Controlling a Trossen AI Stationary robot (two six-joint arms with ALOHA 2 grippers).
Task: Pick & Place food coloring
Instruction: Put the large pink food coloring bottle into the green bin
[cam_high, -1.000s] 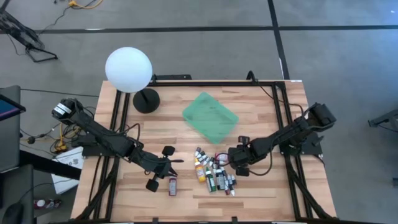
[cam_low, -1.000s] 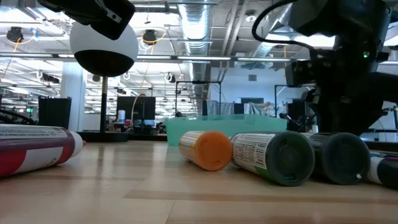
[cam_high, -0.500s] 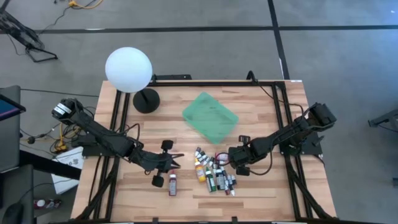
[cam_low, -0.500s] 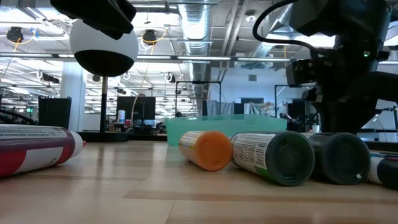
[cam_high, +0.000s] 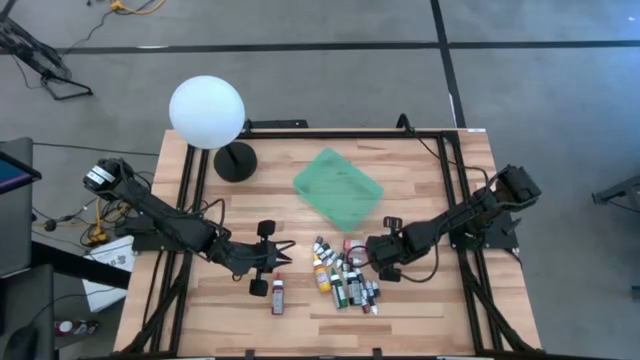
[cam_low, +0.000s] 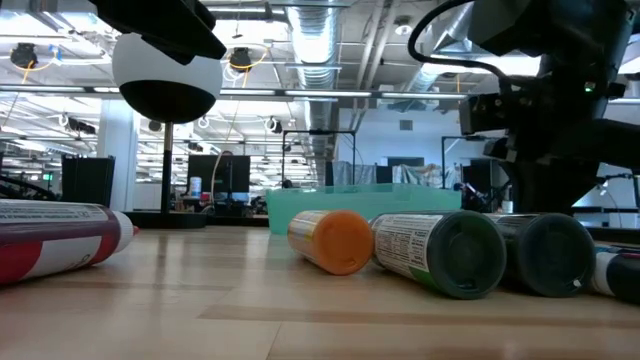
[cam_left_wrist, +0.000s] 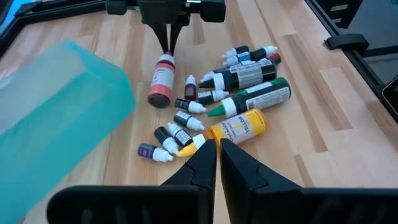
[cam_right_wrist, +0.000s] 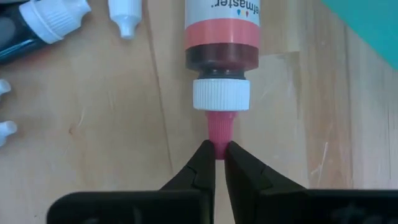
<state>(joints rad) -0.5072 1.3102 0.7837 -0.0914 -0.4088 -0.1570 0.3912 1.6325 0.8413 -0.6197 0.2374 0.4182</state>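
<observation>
Right gripper pinched the pink nozzle of a red food coloring bottle at the edge of the pile.

The red bottle (cam_right_wrist: 216, 37) lay flat on the wooden surface (cam_high: 420, 180), its white collar and pink tip pointing at the right gripper (cam_right_wrist: 214, 163), whose fingers were closed on that tip. In front of it the food coloring (cam_high: 343, 275) lay scattered in a loose cluster of small bottles with white, green, yellow and dark bodies, near the front middle of the surface. One more red tube (cam_high: 277, 297) lay apart, just beside the left gripper (cam_high: 282, 254), which hovered shut and empty. The green tray (cam_high: 338, 187) sat farther back, near a white globe lamp (cam_high: 207, 112).
</observation>
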